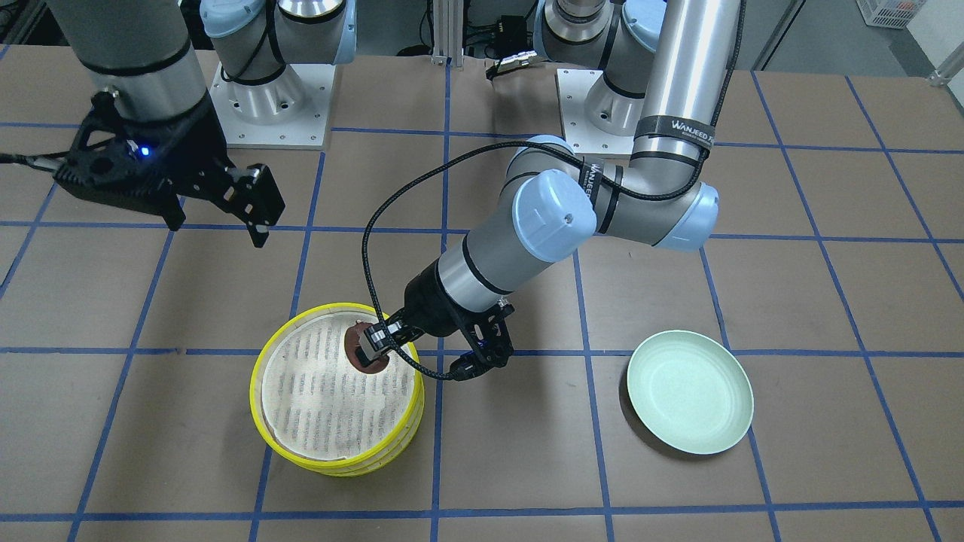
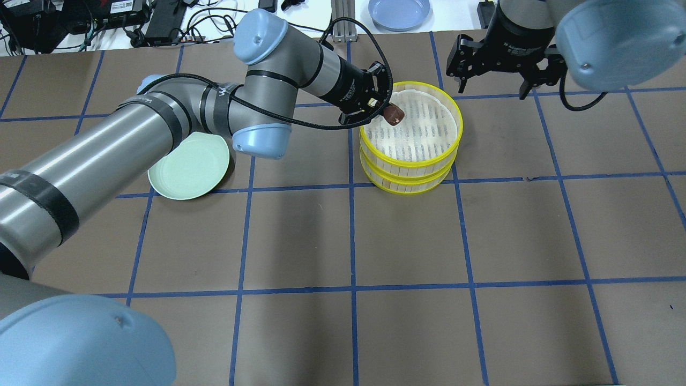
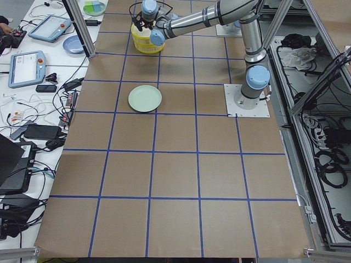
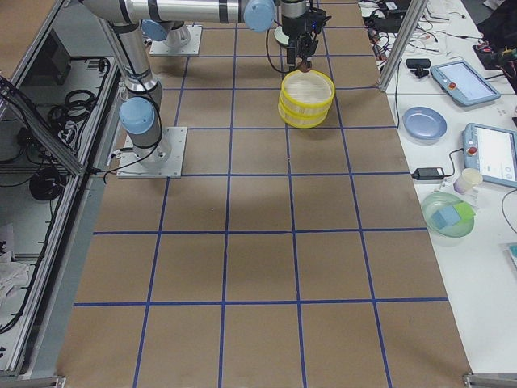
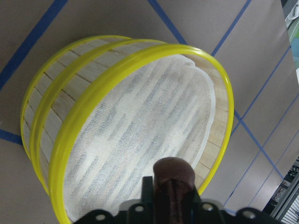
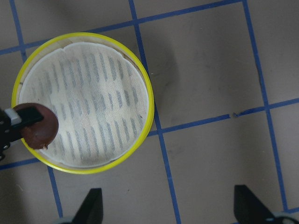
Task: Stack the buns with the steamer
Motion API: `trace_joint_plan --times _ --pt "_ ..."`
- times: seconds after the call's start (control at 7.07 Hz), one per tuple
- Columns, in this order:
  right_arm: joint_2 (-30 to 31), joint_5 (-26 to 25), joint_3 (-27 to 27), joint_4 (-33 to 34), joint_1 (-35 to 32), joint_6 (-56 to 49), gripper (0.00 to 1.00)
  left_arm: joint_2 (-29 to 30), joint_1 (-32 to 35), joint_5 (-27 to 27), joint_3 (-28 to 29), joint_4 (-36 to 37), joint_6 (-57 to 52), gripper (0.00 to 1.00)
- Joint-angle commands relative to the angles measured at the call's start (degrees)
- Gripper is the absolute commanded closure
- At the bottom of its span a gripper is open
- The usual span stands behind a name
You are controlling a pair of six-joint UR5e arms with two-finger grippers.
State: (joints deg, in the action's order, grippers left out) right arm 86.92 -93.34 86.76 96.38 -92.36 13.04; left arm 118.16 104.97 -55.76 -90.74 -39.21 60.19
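Note:
The yellow-rimmed bamboo steamer, two tiers with a white cloth liner, stands on the table. My left gripper is shut on the dark reddish-brown bun and holds it just over the steamer's rim, above the liner. The bun shows at the bottom of the left wrist view and at the steamer's left edge in the right wrist view. My right gripper is open and empty, hovering beside and above the steamer. The cream-white bun is not in view; the top liner is bare.
The pale green plate lies empty on the table by the left arm. A blue plate sits on the side bench beyond the table's far edge. The arms' base plates stand at the robot's side of the table.

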Motion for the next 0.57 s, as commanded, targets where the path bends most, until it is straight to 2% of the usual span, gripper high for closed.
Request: trace_joint_plan --times 0.0,0.28,0.42 --pt "2.5 -0.1 -2.3 -4.9 0.2 -7.0 0.0 0.2 0.6 -0.1 0.6 0.3 -0.4 0.0" --pt "2.7 3.9 -2.0 -4.0 0.2 -10.8 0.0 -0.2 0.6 -0.1 1.1 0.2 -2.6 0.0" --pt "2.6 4.6 -2.0 0.7 0.2 -15.9 0.0 -0.6 0.4 -0.1 1.2 0.1 -2.9 0.0"
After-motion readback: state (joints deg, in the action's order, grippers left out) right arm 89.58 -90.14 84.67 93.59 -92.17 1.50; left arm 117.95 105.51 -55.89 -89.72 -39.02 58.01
